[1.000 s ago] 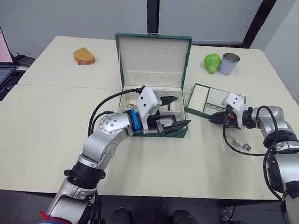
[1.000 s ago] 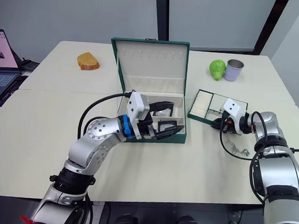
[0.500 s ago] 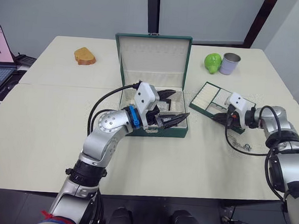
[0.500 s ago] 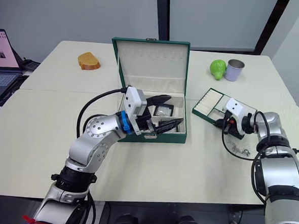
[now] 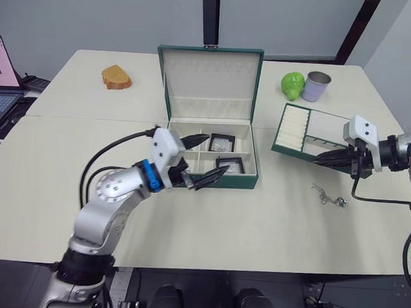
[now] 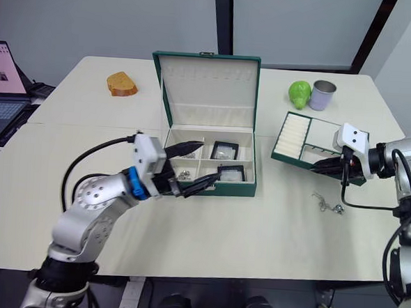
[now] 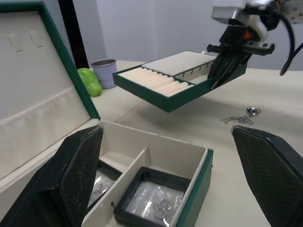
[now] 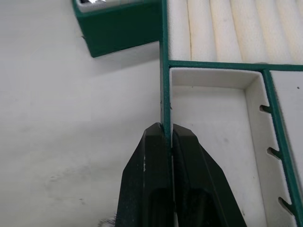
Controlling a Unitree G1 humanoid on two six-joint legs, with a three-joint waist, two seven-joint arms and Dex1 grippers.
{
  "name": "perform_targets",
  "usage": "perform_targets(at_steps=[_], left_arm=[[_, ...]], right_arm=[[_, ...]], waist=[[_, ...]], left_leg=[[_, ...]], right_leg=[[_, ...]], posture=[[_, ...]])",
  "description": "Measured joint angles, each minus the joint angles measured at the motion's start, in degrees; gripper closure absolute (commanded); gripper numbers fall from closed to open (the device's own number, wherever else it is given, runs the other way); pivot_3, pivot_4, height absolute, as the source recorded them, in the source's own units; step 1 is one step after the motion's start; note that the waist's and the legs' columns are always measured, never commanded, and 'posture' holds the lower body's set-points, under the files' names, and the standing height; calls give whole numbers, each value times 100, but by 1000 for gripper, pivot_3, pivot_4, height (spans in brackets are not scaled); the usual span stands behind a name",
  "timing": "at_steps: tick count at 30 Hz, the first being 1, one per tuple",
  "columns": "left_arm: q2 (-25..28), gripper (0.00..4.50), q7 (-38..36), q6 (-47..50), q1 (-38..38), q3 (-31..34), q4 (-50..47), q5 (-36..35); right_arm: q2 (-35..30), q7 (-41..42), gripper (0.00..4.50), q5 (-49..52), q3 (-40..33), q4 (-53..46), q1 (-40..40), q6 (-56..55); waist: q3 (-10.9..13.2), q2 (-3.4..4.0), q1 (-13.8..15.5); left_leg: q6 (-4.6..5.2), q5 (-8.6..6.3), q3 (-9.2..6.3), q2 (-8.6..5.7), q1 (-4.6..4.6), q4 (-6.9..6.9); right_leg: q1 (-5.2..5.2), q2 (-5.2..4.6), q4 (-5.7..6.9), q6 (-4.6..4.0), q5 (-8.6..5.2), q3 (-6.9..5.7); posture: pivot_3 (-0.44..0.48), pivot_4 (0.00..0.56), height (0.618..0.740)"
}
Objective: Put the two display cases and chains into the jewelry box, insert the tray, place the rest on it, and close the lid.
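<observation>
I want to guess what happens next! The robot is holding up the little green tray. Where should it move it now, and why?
Probably sideways over the open jewelry box. The right gripper pinches the tray by its rim, lifted off the table, and both display cases already lie inside.

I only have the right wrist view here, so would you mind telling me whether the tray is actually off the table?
Observer: Yes. In the left wrist view the tray hangs clear of the table, pinched at its rim by the right gripper.
Operator: Thank you. Are both display cases in the box?
Observer: Both display cases lie in the jewelry box, in its right-hand compartments.
Operator: And the left gripper?
Observer: The left gripper is open at the box's front left.
Operator: Anything left out?
Observer: One chain lies on the table.
</observation>
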Motion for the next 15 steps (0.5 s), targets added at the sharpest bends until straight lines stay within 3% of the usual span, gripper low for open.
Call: perform_targets(at_steps=[3,7,15], left_arm=[[153,0,27,-5,443,304,-243,-73],[206,0,158,60,948,548,-555,-199],[67,0,699,124,1794,844,-1132,-380]], right_arm=[[-279,-18,4492,460,-86,-1378,310,968],[-264,-221,4492,876,-68,-2355,348,1745],[564,-900,4492,999,734,-2706,-307,2420]], waist=[[1,0,5],[2,-1,0],[7,-8,-9]], left_leg=[[1,-1,-3,0,0,-2],[2,-1,-7,0,1,-5],[3,-2,-7,0,1,-3]], right_leg=[[0,0,-2,0,0,0],[0,0,-2,0,0,-1],[-8,0,-2,0,0,2]], posture=[[0,150,740],[0,150,740],[0,150,740]])
